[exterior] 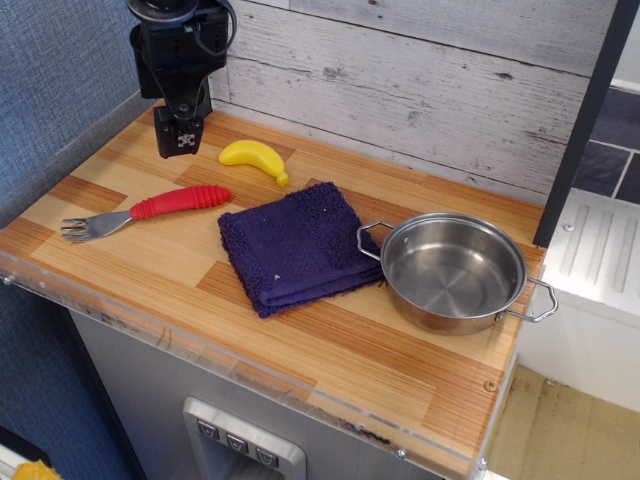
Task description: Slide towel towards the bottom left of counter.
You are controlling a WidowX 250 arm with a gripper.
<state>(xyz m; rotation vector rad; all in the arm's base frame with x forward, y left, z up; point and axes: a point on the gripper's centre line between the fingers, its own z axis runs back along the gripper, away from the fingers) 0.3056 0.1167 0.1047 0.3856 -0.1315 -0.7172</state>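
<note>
One towel [295, 247] lies mid-counter [120, 190] touching the pot [452, 272], untouched, while the gripper [183, 140], seemingly closed, hangs far left above the counter; the approach step remains, needing a descent onto the cloth.

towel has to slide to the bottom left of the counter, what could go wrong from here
The towel touches the steel pot handle, so dragging it might tug the pot. The red-handled fork lies on the left, likely in the towel's path, and could be pushed toward the counter edge. The end effector hangs at the back left corner, beside the banana.
</note>
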